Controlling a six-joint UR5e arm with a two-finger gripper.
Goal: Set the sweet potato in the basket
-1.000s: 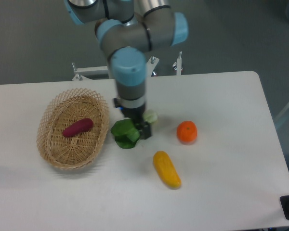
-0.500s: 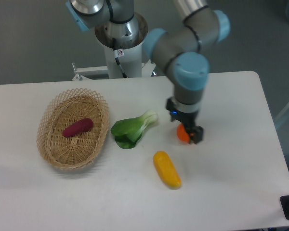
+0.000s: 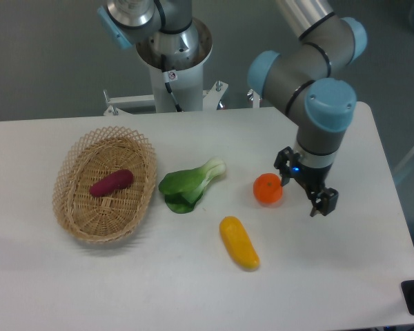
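inside one basket (image 3: 74, 214), one sweet potato (image 3: 111, 183); gripper (image 3: 316, 198) apart.

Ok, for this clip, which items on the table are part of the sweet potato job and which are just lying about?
Part of the job:
- sweet potato, already lying inside the basket
- basket
- end effector, empty, right of the orange fruit

Just lying about:
- green leafy vegetable
- orange fruit
- yellow vegetable
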